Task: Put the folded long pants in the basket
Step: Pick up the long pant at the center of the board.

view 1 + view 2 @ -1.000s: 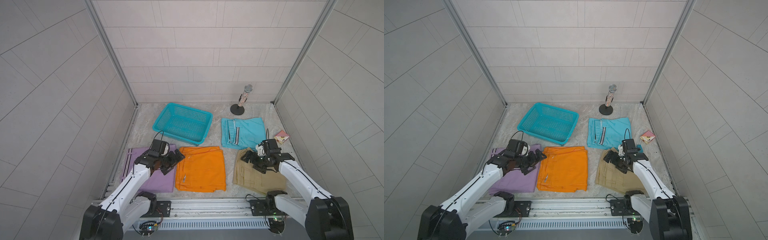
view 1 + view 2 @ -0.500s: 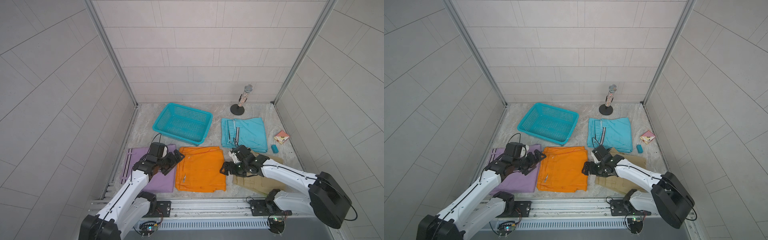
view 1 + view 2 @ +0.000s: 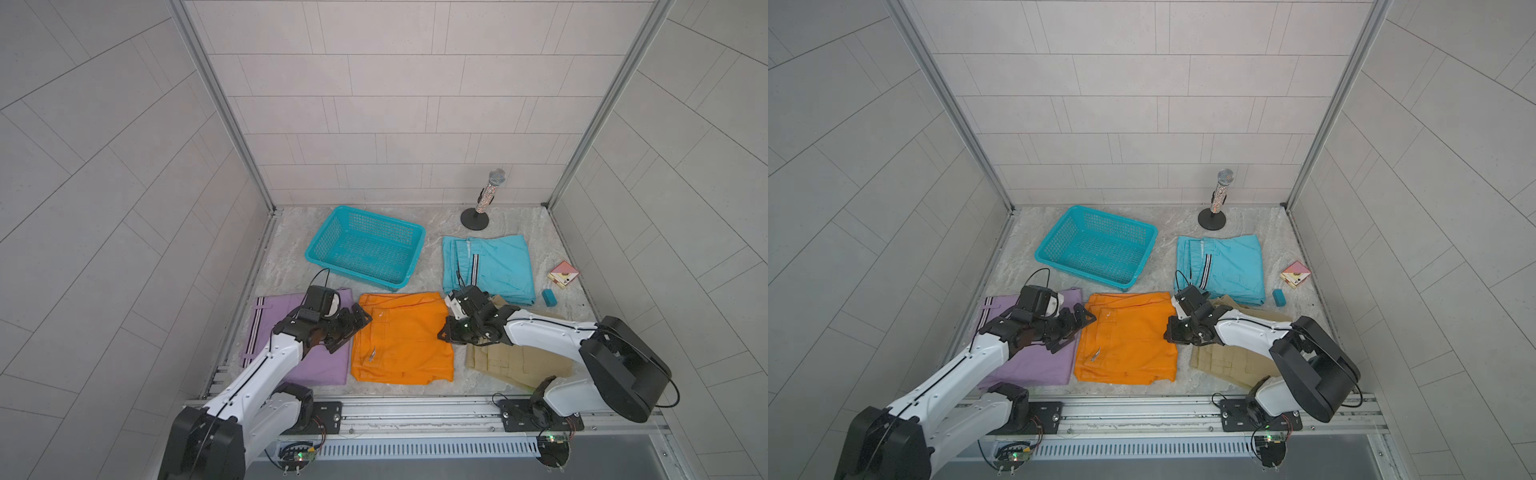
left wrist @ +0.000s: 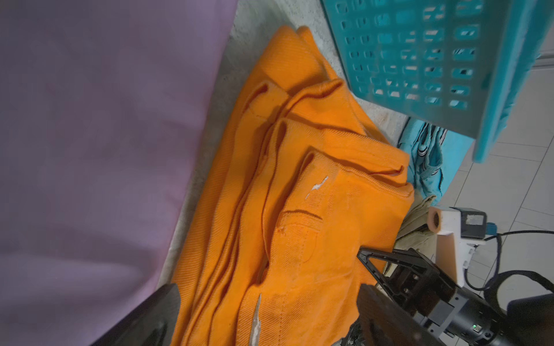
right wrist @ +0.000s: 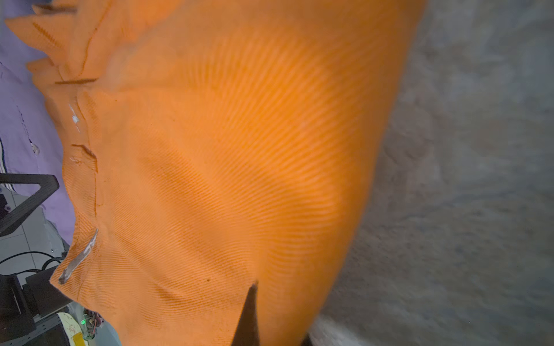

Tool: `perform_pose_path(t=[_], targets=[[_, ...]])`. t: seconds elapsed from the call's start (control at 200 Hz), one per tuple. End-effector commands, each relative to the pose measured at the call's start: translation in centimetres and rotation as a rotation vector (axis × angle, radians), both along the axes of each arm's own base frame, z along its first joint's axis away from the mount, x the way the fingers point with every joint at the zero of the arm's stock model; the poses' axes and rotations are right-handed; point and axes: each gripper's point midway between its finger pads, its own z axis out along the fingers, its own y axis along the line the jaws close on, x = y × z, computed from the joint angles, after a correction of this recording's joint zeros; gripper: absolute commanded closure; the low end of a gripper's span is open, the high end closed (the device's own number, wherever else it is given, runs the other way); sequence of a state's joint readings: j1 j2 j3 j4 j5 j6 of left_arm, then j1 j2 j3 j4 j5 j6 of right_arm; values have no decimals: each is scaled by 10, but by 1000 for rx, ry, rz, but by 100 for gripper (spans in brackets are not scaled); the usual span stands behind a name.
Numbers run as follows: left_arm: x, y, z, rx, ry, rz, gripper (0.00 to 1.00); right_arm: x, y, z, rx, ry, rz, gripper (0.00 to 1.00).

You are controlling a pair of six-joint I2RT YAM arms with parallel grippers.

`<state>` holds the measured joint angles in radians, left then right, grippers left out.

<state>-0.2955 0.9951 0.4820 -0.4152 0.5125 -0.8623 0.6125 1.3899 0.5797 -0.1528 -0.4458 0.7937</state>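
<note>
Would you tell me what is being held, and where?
The right gripper pinches the orange pants at the edge beside the khaki pants; the left gripper, open, holds nothing.

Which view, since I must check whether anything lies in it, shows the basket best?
A top view: both show the basket whole from above, its floor bare. The left wrist view catches only part of one mesh wall from outside. The right wrist view shows none of it.

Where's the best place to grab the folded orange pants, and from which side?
Probably pinch the plain orange folded cloth pants at both side edges, low from left and right: the stack lies flat and wide, and the turquoise perforated plastic basket crowds its far edge.
</note>
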Motion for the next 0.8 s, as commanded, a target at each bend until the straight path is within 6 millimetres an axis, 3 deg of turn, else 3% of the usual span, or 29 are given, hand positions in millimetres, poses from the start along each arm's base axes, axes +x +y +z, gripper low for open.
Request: perform_pose_path(t=[0.0, 0.17, 0.375, 0.525, 0.685, 0.795], targets=[[0, -3, -7, 27, -23, -29, 0, -12, -38, -14, -137, 25, -43, 100], [4, -11, -20, 65, -30, -63, 0, -14, -43, -11, -152, 17, -39, 100], [3, -28, -39, 67, -25, -112, 0, -10, -29, -11, -88, 30, -26, 100], [-3, -28, -55, 64, -3, -111, 4, -6, -22, -7, -71, 24, -16, 100], [-8, -28, -68, 84, 11, -120, 16, -4, -13, -5, -70, 22, 8, 100], [-10, -28, -77, 92, 25, -126, 40, -5, -9, -8, -72, 28, 19, 100]])
